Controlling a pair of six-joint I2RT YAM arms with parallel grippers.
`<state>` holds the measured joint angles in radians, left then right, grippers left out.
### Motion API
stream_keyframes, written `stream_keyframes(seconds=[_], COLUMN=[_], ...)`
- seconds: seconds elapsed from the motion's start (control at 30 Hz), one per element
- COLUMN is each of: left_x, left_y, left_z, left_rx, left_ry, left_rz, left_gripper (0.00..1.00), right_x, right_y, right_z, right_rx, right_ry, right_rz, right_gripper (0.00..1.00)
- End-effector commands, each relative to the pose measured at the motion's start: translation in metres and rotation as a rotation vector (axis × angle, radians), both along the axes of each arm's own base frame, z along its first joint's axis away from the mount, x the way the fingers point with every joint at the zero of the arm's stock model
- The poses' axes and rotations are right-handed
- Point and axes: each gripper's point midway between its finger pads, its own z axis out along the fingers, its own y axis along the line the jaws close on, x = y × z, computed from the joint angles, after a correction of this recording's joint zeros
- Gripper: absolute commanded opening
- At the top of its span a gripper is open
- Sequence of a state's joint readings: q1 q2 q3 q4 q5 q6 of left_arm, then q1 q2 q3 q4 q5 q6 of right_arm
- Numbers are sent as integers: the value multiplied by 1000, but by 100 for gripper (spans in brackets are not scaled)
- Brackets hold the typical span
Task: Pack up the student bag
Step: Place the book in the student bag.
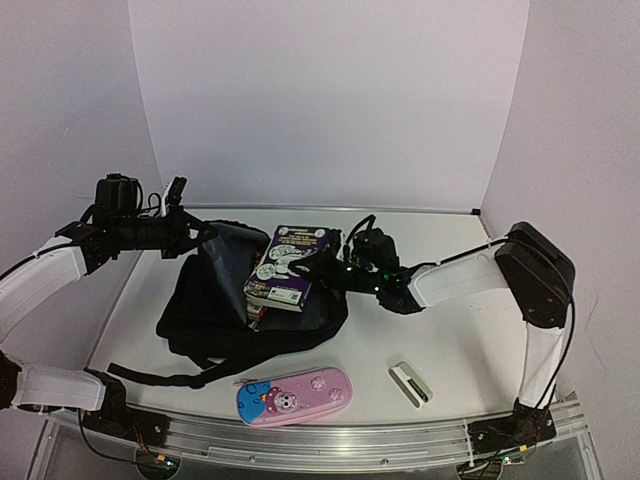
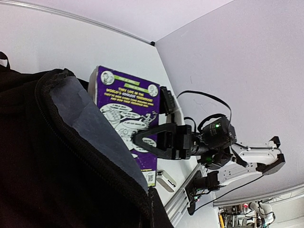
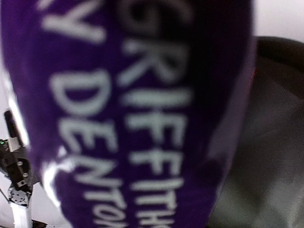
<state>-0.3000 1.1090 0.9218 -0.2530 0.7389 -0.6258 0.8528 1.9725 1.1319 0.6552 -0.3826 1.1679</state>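
Observation:
The student bag (image 1: 210,300), a large black backpack, lies left of centre with its mouth open toward the right. My left gripper (image 1: 197,232) is shut on the bag's upper edge and holds the flap up; black fabric and grey lining (image 2: 42,166) fill the left part of the left wrist view and hide its fingers. My right gripper (image 1: 325,265) is shut on a purple book (image 1: 290,262), tilted at the bag's mouth with its lower end inside. The left wrist view shows the book's cover (image 2: 126,107) with my right gripper (image 2: 142,140) across it. The book's spine (image 3: 142,118) fills the right wrist view and hides the fingers.
A pink-and-blue cartoon pencil case (image 1: 294,395) lies near the front edge, below the bag. A small white and grey item (image 1: 411,383) lies to its right and also shows in the left wrist view (image 2: 166,179). A bag strap (image 1: 150,375) trails toward the front left. White walls enclose the table.

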Motion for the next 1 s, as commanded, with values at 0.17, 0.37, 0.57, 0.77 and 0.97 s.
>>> stream_keyframes(seconds=[0.17,0.37,0.57,0.77,0.97], left_x=[9,9,11,13,16], left_y=[-8,-10,-17,-21,-25], left_z=[59,72,73,63,47], left_rx=[-77,-95,-115,-112,-134], left_ry=[-197,-236,-222,-199,-142], left_rz=[-39,-57,-108,-127,-149], left_gripper=[0,0,0,0,0], right_x=[-17,-23,-23,-10,-2], right_y=[34,38,55,83,109], right_z=[-4,-23,-18,-33,-49], right_rx=[97,74,102,107,97], right_ry=[-14,9,11,3,-5], right_rz=[61,90,123,151,191], right_gripper=[0,0,0,0,1])
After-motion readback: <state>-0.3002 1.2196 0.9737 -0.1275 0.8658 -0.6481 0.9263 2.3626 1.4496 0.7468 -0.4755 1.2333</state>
